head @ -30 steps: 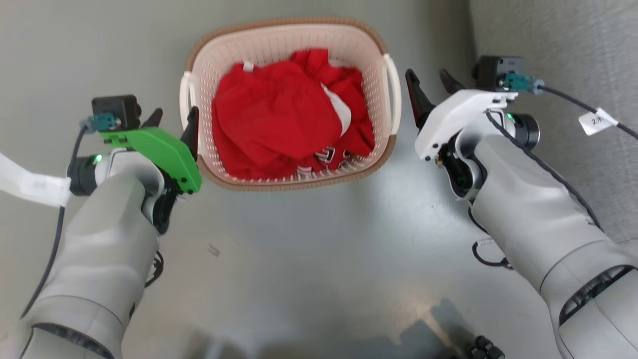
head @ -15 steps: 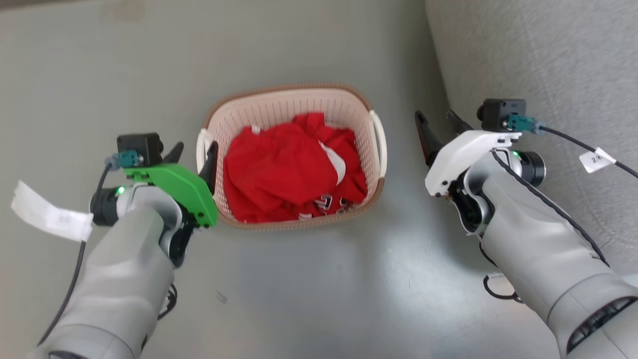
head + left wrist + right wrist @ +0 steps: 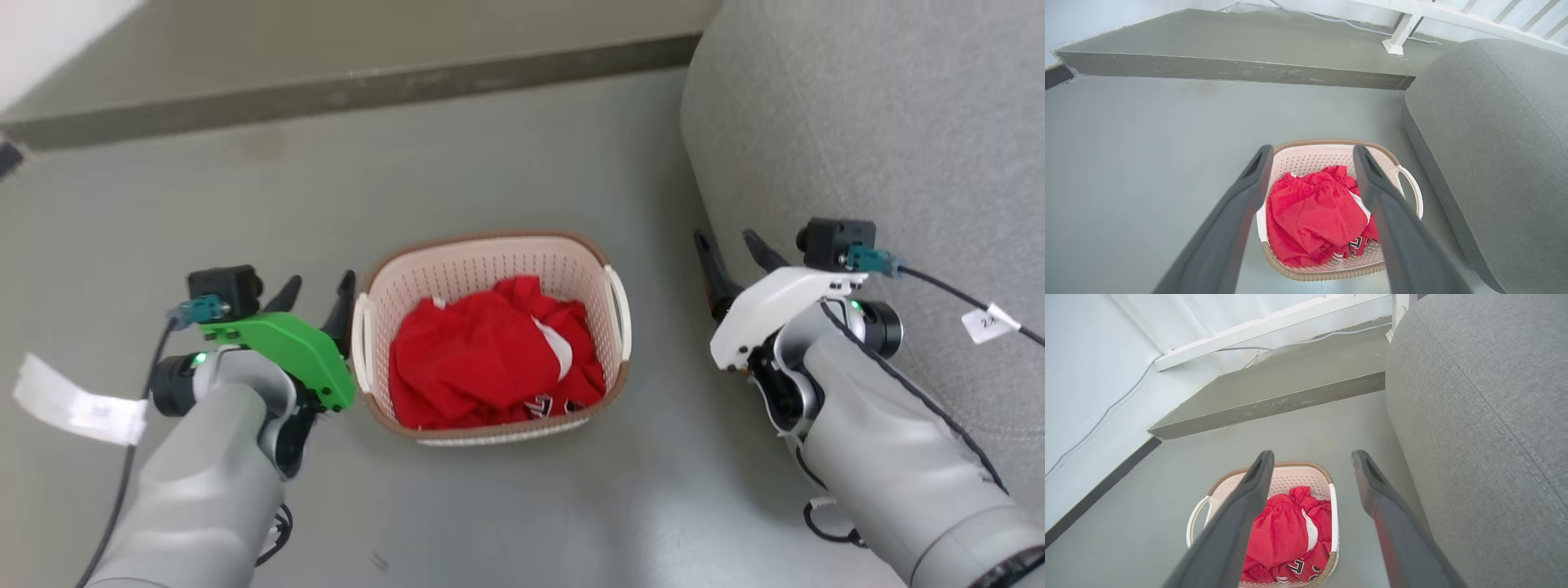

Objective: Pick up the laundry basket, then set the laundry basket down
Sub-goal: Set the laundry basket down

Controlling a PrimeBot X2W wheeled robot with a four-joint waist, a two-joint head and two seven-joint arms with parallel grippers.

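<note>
The laundry basket stands on the grey floor, cream-white and perforated with a brown rim, and red clothing lies bunched inside. My left gripper hangs open just left of the basket's left loop handle, holding nothing. To the right of the right handle, with a gap of floor between, my right gripper is open and empty too. In the left wrist view my left gripper looks down on the basket from above. In the right wrist view my right gripper sits above and right of the basket.
A grey fabric sofa rises close on the right, just behind my right gripper. A raised concrete step crosses the floor beyond the basket. A white railing post stands on the step, and a white wall runs along the left.
The head camera has pulled up and back, so the basket looks smaller and the step has come into view. The basket stays on the floor. Both grippers stay open beside it.
</note>
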